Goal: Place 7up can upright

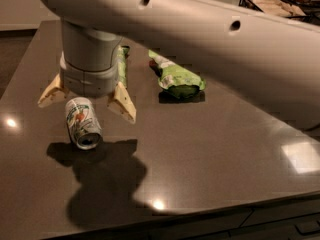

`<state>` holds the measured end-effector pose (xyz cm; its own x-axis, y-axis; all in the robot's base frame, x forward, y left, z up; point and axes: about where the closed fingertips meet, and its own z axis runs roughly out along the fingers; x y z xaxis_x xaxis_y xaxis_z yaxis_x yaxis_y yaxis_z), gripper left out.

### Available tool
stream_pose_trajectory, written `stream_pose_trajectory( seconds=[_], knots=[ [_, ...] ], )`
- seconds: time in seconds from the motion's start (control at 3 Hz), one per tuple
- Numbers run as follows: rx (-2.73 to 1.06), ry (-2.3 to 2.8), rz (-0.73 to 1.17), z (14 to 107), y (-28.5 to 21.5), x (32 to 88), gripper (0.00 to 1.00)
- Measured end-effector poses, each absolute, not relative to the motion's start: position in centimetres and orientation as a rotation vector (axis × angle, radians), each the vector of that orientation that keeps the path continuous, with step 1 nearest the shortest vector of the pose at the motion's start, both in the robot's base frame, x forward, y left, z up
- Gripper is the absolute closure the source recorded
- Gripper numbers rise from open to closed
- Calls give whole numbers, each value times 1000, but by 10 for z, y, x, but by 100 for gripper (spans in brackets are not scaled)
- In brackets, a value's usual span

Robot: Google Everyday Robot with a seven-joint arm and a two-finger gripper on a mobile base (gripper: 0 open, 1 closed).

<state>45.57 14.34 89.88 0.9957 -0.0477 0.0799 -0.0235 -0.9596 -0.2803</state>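
The 7up can (82, 122) lies on its side on the dark table (210, 149), its open silver end facing the front. It is silver-white with green and red-orange print. My gripper (86, 100) hangs right above the can's far end, open, with one cream finger (51, 93) to the can's left and the other finger (123, 103) to its right. The fingers straddle the can and do not grip it. The grey wrist hides the table just behind the can.
A green chip bag (176, 77) lies right of the gripper. A second green bag (121, 64) shows partly behind the wrist. My arm spans the upper part of the view. A wire basket (272, 1) stands at the back right. The table's front edge runs along the bottom.
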Motion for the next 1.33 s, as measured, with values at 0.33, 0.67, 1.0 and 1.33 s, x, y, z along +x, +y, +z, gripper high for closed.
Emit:
stream_pose_trajectory(
  seconds=[0.33, 0.67, 1.0, 1.33],
  knots=[
    [-2919, -59, -171, 880, 153, 455, 0],
    [-2969, -136, -218, 866, 157, 460, 0],
    [-3009, -203, -244, 857, 158, 465, 0],
    [-3035, -255, -250, 854, 157, 464, 10]
  ],
)
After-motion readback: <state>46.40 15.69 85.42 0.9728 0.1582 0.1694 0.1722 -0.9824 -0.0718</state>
